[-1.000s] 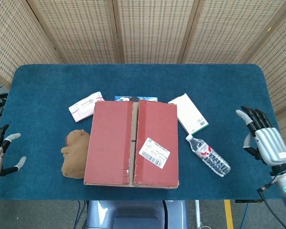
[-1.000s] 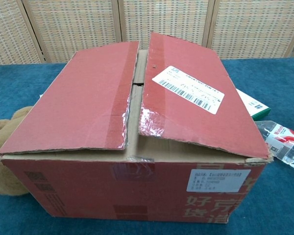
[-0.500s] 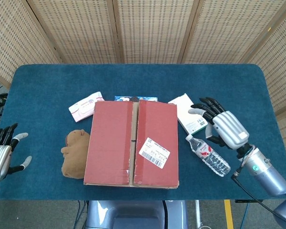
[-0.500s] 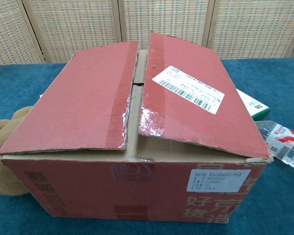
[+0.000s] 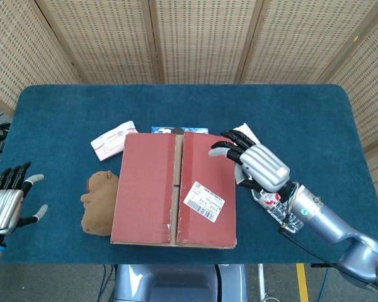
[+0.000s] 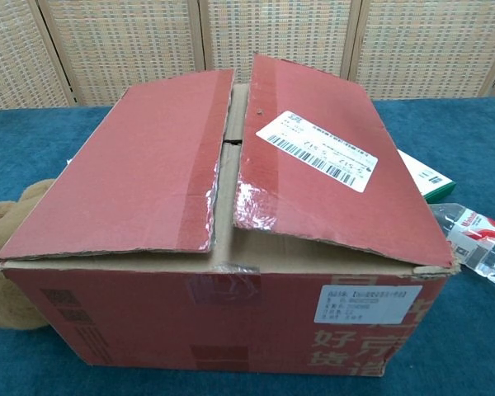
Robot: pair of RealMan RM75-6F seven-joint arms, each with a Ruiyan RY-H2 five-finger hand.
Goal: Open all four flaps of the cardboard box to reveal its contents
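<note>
The red cardboard box (image 5: 174, 189) stands at the table's front middle, its two top flaps lying nearly closed with a narrow seam between them. In the chest view the box (image 6: 223, 247) fills the frame; its right flap, bearing a white label, is slightly raised. My right hand (image 5: 255, 165) hovers with fingers spread over the box's right edge, its fingertips above the right flap, holding nothing. My left hand (image 5: 6, 204) hangs open off the table's left front edge, far from the box. Neither hand shows in the chest view.
A brown plush toy (image 5: 98, 202) lies against the box's left side. A pink-and-white packet (image 5: 113, 139) and a blue item (image 5: 176, 130) sit behind the box. A white-and-green box (image 6: 425, 175) and a plastic water bottle (image 6: 478, 239) lie to its right, under my right arm.
My right hand has swept left from the table's right edge to above the box's right flap. My left hand has drifted slightly inward. The box has not moved.
</note>
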